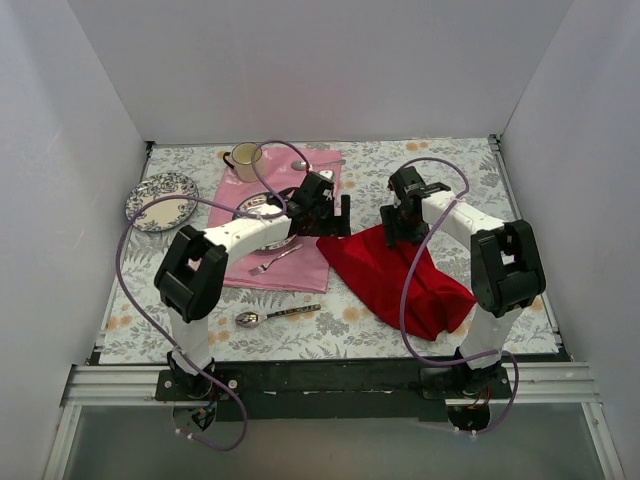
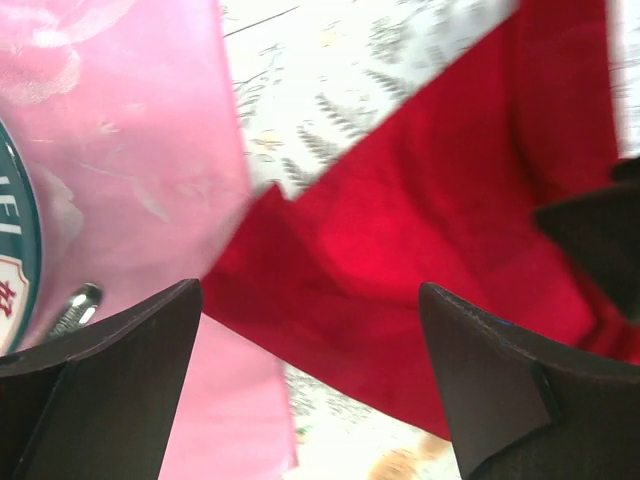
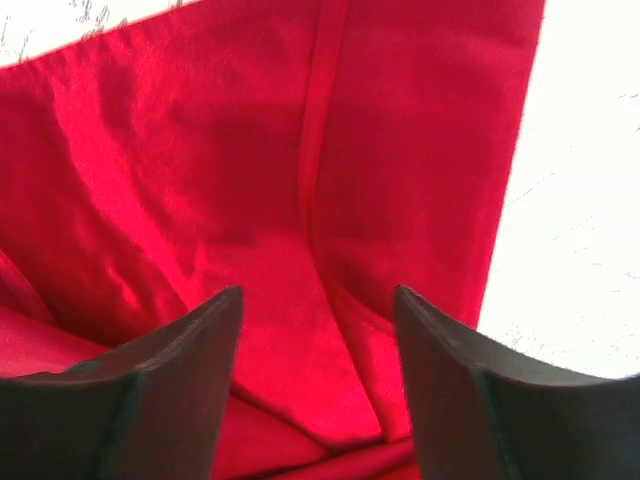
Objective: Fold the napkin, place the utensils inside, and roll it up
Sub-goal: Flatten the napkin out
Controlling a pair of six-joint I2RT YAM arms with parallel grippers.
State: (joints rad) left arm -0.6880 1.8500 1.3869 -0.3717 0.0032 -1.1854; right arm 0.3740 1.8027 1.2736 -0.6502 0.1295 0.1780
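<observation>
The deep red napkin [image 1: 400,278] lies crumpled and partly folded on the patterned tablecloth, right of centre. My left gripper [image 1: 335,222] is open and empty, hovering over the napkin's left corner [image 2: 400,240], at the pink cloth's edge. My right gripper [image 1: 402,230] is open and empty just above the napkin's far part [image 3: 250,180]; folds and a hem show between its fingers. The spoon with the dark patterned handle [image 1: 276,315] lies on the tablecloth near the front, left of the napkin, away from both grippers.
A larger pale pink cloth [image 1: 300,262] lies left of the napkin, with a plain fork [image 1: 274,261] and a plate [image 1: 262,208] on it. A mug [image 1: 243,158], a plain silver spoon [image 1: 316,163] and a patterned plate [image 1: 160,199] sit at the back left. White walls surround the table.
</observation>
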